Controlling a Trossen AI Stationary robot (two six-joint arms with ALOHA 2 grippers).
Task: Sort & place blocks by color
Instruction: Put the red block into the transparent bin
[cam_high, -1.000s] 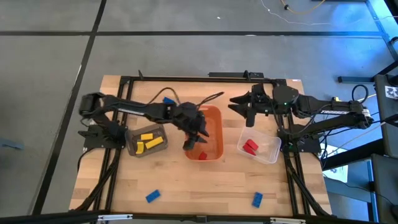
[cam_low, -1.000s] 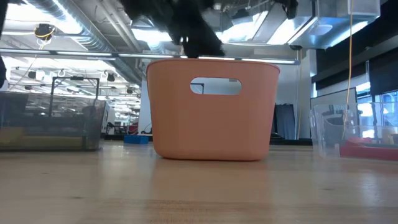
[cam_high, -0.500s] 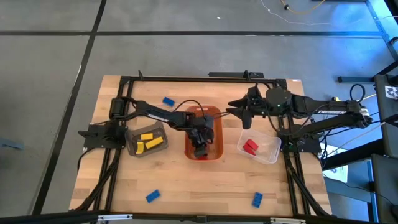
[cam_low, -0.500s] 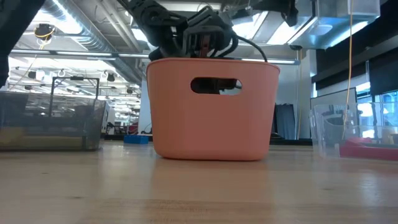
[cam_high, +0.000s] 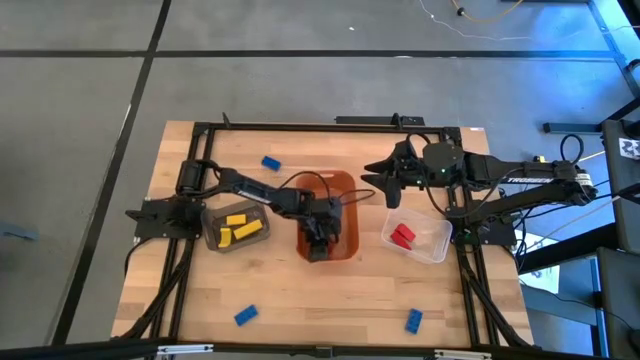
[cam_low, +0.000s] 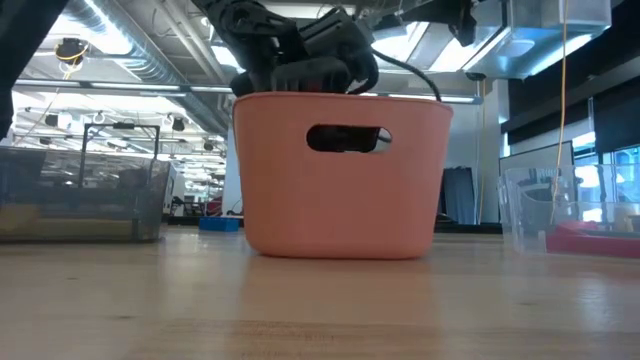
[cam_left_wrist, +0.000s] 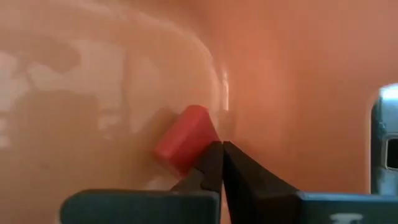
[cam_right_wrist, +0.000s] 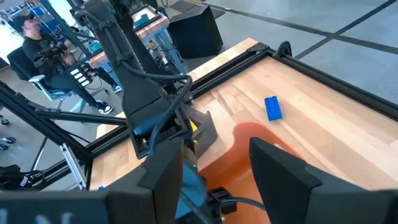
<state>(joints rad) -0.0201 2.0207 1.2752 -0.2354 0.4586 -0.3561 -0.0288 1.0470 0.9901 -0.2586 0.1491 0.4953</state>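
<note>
Wooden table (cam_high: 300, 300) bears blue blocks (cam_high: 246, 315); room beyond seems workshop-like.

Yellow blocks (cam_high: 240, 226) binned, red blocks (cam_high: 402, 236) binned, blue blocks (cam_high: 245, 315) loose

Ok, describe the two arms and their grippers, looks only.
Both arms are dark, slim and jointed. The left gripper has flat dark tapering fingers on a grey-blue bar. The right gripper has broad, blocky black fingers. Black cables loop along the left arm.
</note>
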